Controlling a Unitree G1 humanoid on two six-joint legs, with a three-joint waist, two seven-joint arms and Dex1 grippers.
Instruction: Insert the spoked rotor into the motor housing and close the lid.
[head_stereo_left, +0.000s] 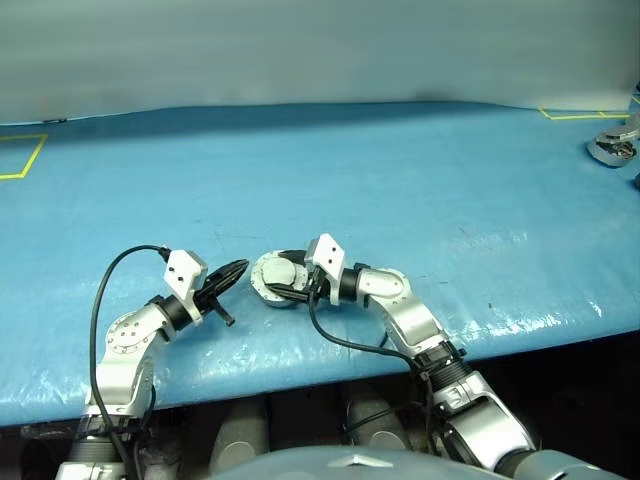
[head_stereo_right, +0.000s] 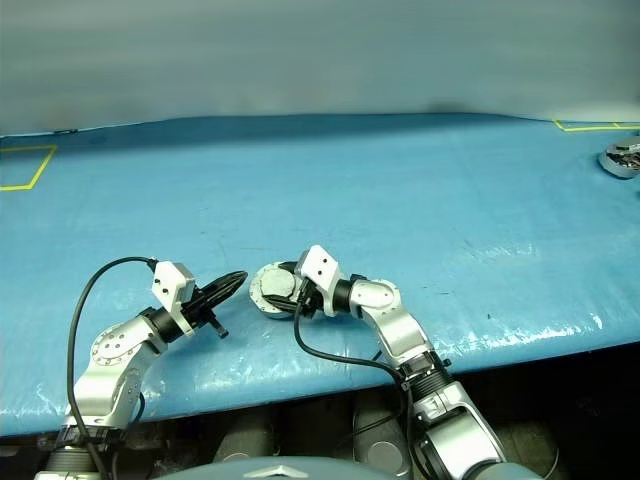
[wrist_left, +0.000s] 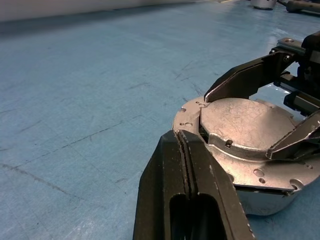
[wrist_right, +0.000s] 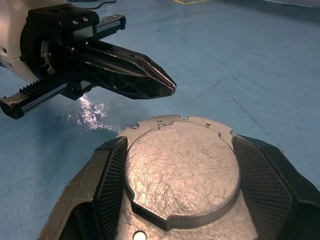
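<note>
Motor housing (wrist_right: 182, 175) between right pincer (wrist_right: 180, 192) fingers.

Lid (wrist_right: 182, 172) — scratched silver-grey metal, on a silver-grey motor housing (wrist_left: 270, 187). Worktop (head_stereo_left: 400, 180) — blue, with yellow line markings. Hand fingers (wrist_right: 132, 80) — black.

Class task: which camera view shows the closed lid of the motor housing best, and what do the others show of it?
The right wrist view: the lid lies close up between the right gripper's fingers, scratched face unobstructed. The left wrist view shows it partly crossed by black fingers. Both eye views show it small, beside the right gripper.
</note>
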